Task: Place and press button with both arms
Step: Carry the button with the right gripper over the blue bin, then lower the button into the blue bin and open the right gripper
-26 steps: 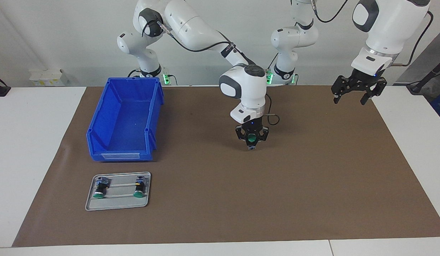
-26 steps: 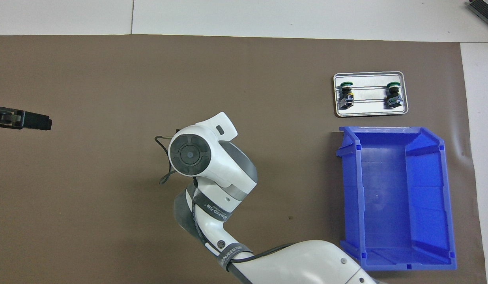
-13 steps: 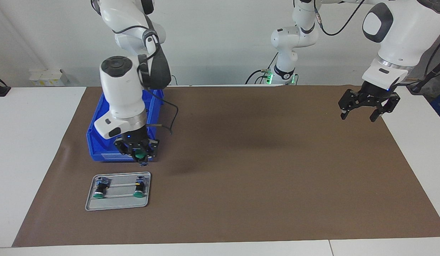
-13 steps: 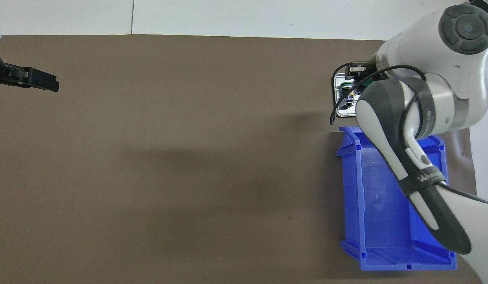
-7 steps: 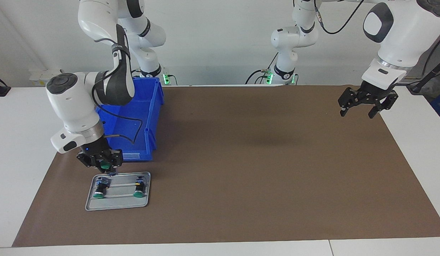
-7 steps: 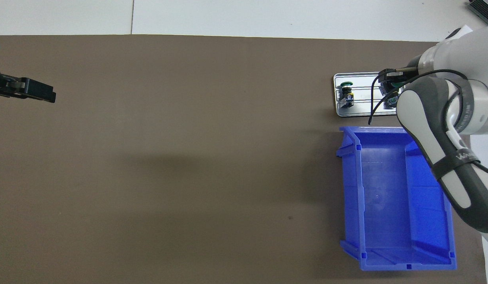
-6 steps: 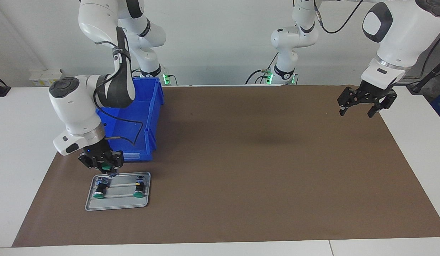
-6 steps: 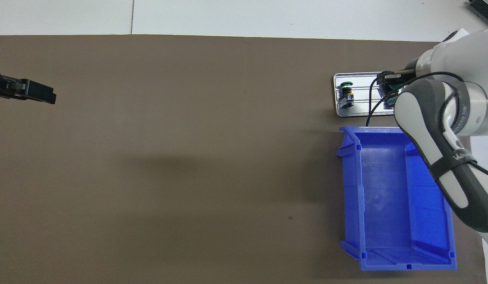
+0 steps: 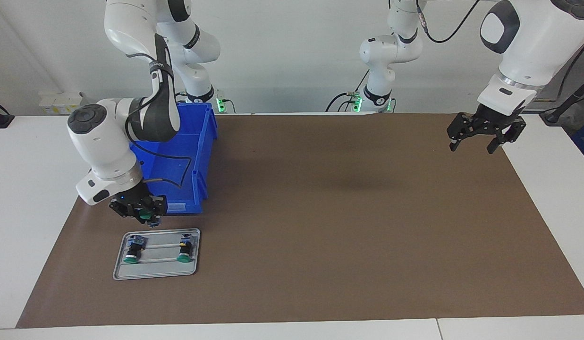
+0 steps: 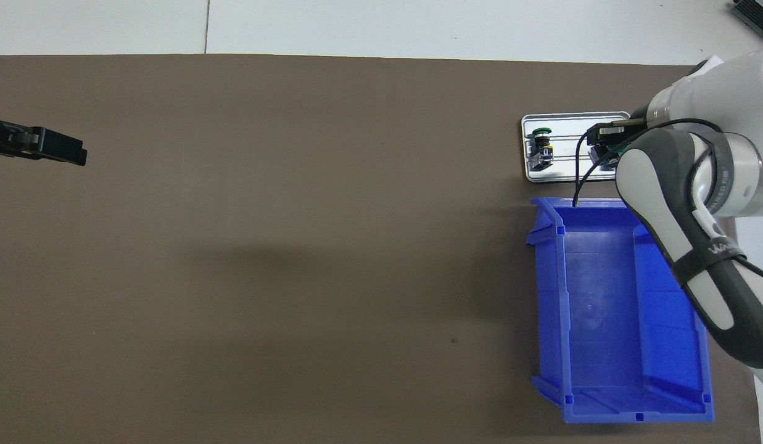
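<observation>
Button [image 9: 144, 217], green cap showing, is gripped by the right gripper [image 9: 145, 218], held in the air over the tray's [image 9: 155, 274] robot-side edge, just off the bin's [image 9: 204, 156] front. Two buttons [image 9: 131, 250] are laid on the tray. Left gripper [image 9: 473, 144] waits with jaws spread over the mat's [image 9: 343, 236] corner.
</observation>
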### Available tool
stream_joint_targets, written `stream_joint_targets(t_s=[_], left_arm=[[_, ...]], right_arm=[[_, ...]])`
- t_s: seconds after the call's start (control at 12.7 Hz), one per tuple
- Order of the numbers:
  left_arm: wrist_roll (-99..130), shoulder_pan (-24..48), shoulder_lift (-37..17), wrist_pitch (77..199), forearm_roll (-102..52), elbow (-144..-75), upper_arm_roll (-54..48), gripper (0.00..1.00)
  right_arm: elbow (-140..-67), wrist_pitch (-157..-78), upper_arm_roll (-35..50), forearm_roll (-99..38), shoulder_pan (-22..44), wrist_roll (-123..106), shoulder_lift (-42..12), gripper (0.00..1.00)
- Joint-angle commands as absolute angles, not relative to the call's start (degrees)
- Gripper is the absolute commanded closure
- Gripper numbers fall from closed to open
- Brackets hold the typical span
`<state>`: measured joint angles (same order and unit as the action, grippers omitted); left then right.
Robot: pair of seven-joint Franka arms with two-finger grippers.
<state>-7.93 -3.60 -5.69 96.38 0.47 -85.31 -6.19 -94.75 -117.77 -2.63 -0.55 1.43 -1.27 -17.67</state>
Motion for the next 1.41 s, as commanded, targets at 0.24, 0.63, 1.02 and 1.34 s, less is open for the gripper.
stream_joint_targets(t_s=[0.24,0.63,1.02,1.34], left_arm=[[-2.29,-3.87,-3.25,95.54,0.35,-87.01,-5.89,0.0],[-2.2,-4.83,-2.02,94.23,0.44,-87.89,-5.89,0.0],[-2.37,-5.01,-0.36,92.99,0.53,-90.78,-5.71,0.0],[-2.46,-6.41,-0.26,91.15,0.79,-90.79,-5.45,0.0]], right_arm=[[-118.53,-117.32,-1.93,-1.67,-0.17,-2.81,1.3,1.0],[-132.26,-127.78,-2.02,-1.67,-1.49,-2.9,6.15,1.0],[-136.58,-136.58,-1.93,-1.67,-1.76,-0.89,3.61,0.97],[-136.23,-136.15,-1.93,-1.67,-1.76,0.26,3.6,0.15]])
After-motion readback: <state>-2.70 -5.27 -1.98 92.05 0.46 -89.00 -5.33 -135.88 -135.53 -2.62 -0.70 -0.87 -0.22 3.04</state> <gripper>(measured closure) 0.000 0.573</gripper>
